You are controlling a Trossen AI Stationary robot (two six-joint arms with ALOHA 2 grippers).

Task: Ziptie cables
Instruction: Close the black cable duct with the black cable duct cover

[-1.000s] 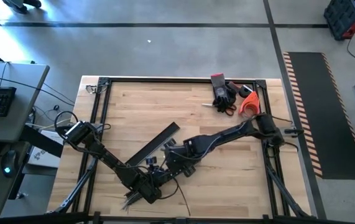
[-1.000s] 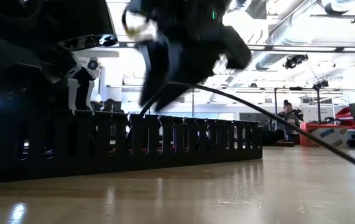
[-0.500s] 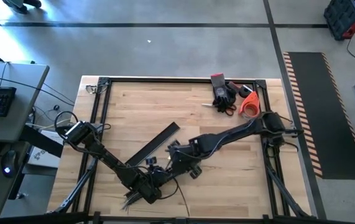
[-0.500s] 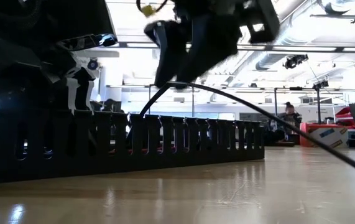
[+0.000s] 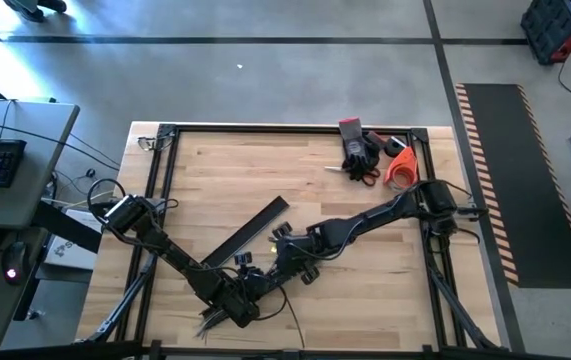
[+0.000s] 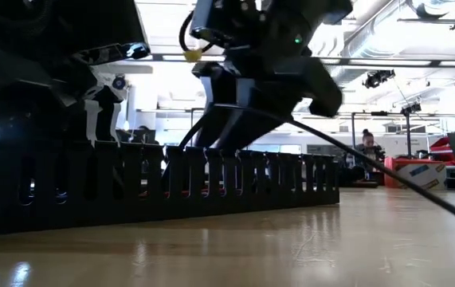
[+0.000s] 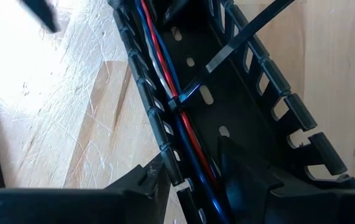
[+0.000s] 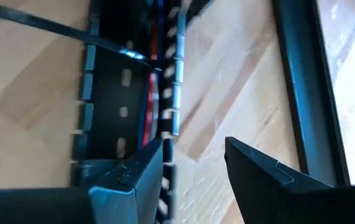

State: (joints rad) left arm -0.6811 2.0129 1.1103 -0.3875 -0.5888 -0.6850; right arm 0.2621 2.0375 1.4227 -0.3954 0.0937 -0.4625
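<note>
Pale wooden tabletop [image 5: 385,215]: I am hovering my part-open, empty right tool [image 8: 193,165] over thin red-and-blue cables [image 7: 165,93] lying in the black slotted duct [image 7: 252,118], which my left tool holds, for cinching.

A pale wooden tabletop [image 5: 225,180] (edged by a dark metal frame) carries a long black slotted bar [image 5: 248,230] lying diagonally. At its far right corner sit dark gloves [image 5: 358,152] and an orange tool [image 5: 400,166].

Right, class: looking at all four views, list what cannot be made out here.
- High view: the left gripper and the cables are hidden under the arms.
- Low view: the slotted duct hides the cables.
- Left wrist view: the zip tie runs off the picture's edge.
- Right wrist view: the cables are blurred.
</note>
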